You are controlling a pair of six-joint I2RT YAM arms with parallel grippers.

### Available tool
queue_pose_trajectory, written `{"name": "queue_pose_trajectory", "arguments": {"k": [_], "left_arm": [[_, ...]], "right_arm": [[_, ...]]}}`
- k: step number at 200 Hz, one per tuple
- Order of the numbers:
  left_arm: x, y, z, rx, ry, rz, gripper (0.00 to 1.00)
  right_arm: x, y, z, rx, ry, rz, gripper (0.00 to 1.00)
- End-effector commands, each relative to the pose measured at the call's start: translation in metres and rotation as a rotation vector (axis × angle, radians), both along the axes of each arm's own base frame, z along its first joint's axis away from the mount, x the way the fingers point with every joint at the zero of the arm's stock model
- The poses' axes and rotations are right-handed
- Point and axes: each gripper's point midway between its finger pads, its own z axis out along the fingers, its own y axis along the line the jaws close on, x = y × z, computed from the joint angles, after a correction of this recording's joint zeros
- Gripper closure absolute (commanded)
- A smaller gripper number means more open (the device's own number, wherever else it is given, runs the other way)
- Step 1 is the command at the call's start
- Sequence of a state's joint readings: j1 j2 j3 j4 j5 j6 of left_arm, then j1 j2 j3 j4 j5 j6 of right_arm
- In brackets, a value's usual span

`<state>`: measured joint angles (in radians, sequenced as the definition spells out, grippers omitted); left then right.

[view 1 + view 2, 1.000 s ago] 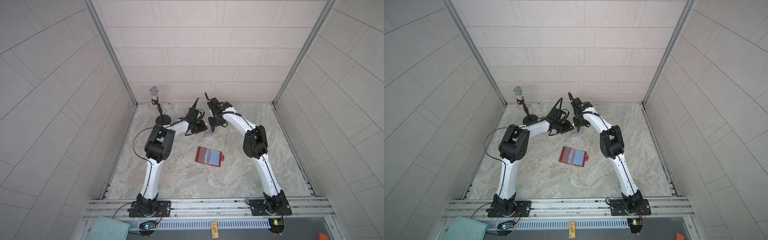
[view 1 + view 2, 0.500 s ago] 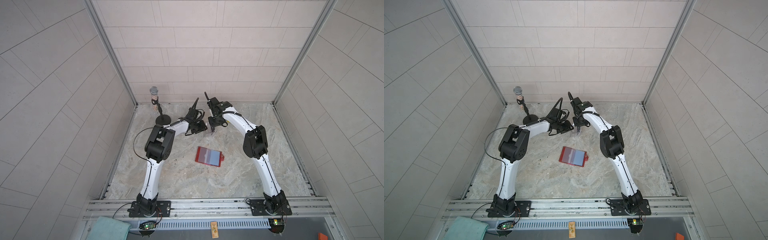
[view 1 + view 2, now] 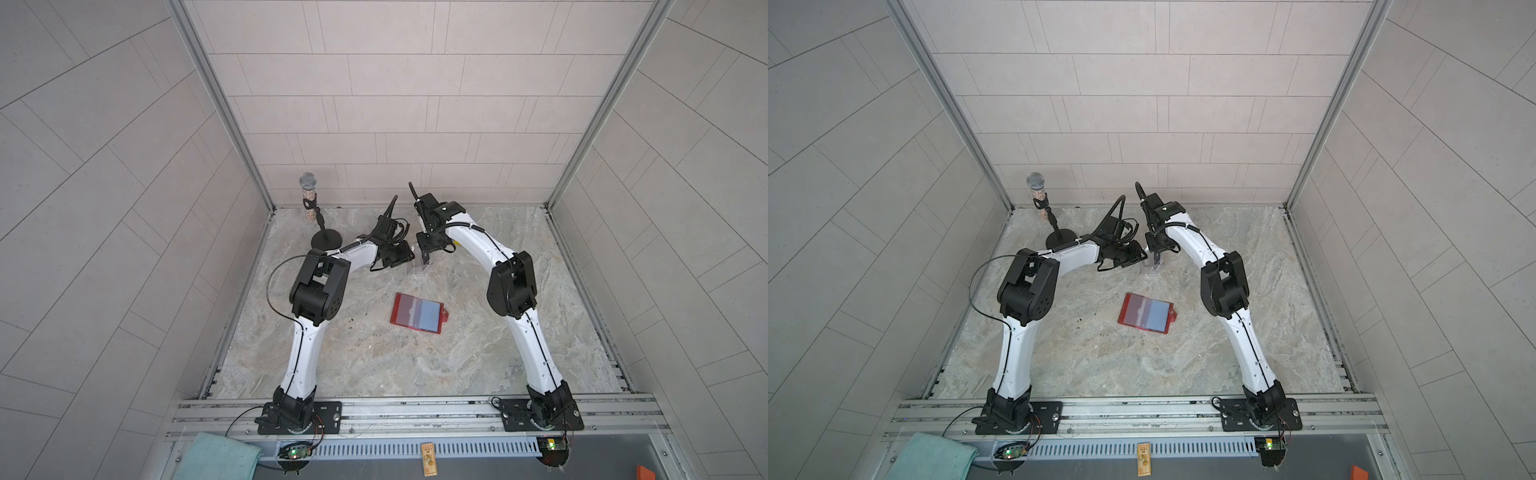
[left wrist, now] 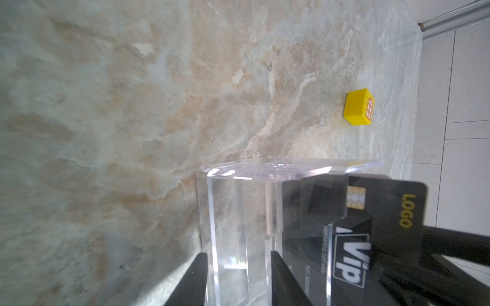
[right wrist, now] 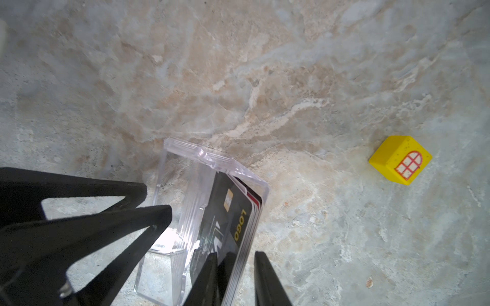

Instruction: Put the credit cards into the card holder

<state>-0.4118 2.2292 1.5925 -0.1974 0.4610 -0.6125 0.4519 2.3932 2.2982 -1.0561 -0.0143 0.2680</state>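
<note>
Right pincer [image 5: 235, 254] straddled the credit cards [image 5: 238, 220], which stood in the clear stand [image 5: 185, 156] toward the counter's [image 3: 374, 365] back edge. Its jaws were spread, one touching the front card and the other just clear of the stack. Left pincer [image 4: 237, 254] pinched the stand's wall, bracing it. The card holder [image 3: 417, 312] lay open near the counter's middle, well apart. To do this well, I judged, the jaws should close squarely on the cards' upper part and lift along the slot while the stand was held down.
</note>
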Motion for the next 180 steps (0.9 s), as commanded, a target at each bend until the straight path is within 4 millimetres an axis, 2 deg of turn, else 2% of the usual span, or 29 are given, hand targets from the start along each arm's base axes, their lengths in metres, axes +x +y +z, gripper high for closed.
{"name": "queue_pose_trajectory", "arguments": {"k": [1,40,79,99,112,150,180], "left_arm": [[-0.020,0.028,-0.037,0.116,0.114,0.037,0.59],[-0.021,0.027,-0.039,0.116,0.117,0.035,0.59],[-0.021,0.028,-0.039,0.116,0.119,0.035,0.59],[-0.021,0.027,-0.039,0.110,0.119,0.031,0.59],[-0.021,0.025,-0.036,0.101,0.117,0.027,0.59],[-0.017,0.014,-0.016,0.039,0.097,-0.001,0.56],[-0.015,0.004,0.011,-0.028,0.060,-0.031,0.43]], "right_arm": [[-0.006,-0.019,0.029,-0.064,-0.031,-0.017,0.77],[-0.007,-0.018,0.028,-0.064,-0.026,-0.012,0.87],[-0.008,-0.017,0.028,-0.063,-0.025,-0.009,0.92],[-0.008,-0.015,0.029,-0.053,-0.024,-0.010,1.00],[-0.008,-0.015,0.030,-0.041,-0.024,-0.023,1.00],[-0.010,-0.010,0.039,0.038,-0.015,-0.031,1.00],[-0.011,-0.008,0.054,0.119,-0.021,-0.034,1.00]]}}
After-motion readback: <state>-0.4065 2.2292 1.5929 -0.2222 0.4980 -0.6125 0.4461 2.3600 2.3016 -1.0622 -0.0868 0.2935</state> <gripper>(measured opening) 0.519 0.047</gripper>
